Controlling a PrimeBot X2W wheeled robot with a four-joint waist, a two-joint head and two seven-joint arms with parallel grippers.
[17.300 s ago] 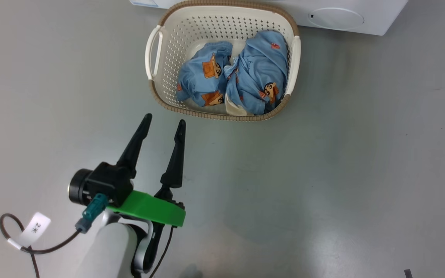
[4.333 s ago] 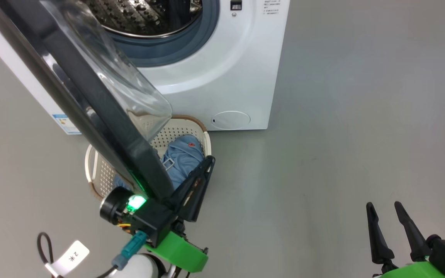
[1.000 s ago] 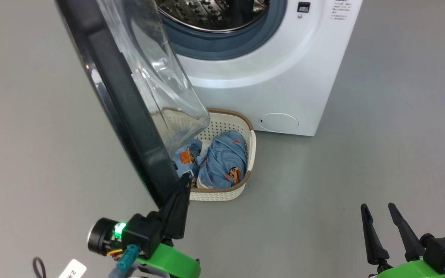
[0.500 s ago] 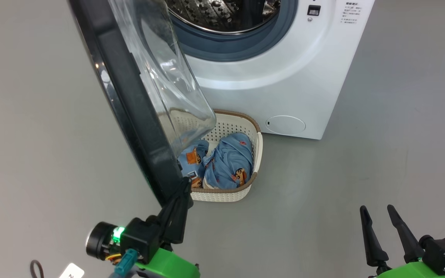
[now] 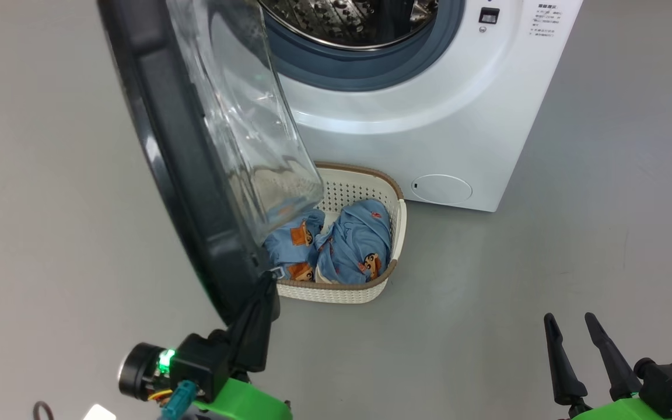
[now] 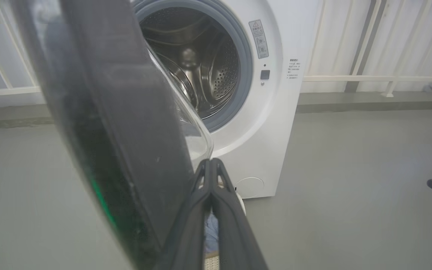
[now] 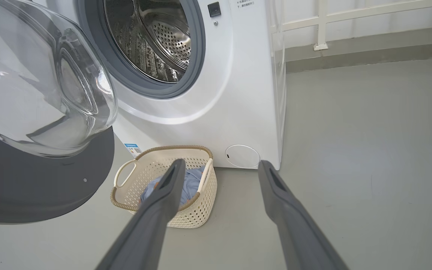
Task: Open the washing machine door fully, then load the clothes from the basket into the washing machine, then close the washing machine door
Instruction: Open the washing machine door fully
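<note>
Head view: we log the washing machine (image 5: pixel 429 116) at 12 o'clock, with its perforated drum (image 5: pixel 353 17) and grey-blue gasket (image 5: pixel 371 73) exposed. The washing machine door (image 5: pixel 178 175) stands swung out, running from 11 o'clock down toward 7 o'clock. Its black rim is nearly edge-on to us and its clear glass bowl (image 5: pixel 242 116) bulges toward the machine. The left gripper (image 5: pixel 267 281) is at 7 o'clock, its fingers (image 5: pixel 257 326) pressed together with nothing between them and the tips touching the lower edge of the door rim. In the left wrist view the same closed pair lies just beside the rim. The right gripper (image 5: pixel 569 319) is at 5 o'clock, well apart from door and basket, fingers spread wide and empty over the floor (image 5: pixel 517 280). The basket (image 5: pixel 336 291) sits on the floor at centre, close before the machine's foot, its left part hidden behind the door. The clothes (image 5: pixel 353 245) lie bundled inside it, light blue with orange patches. The small round white flap (image 5: pixel 441 188) is at 2 o'clock of the basket.
</note>
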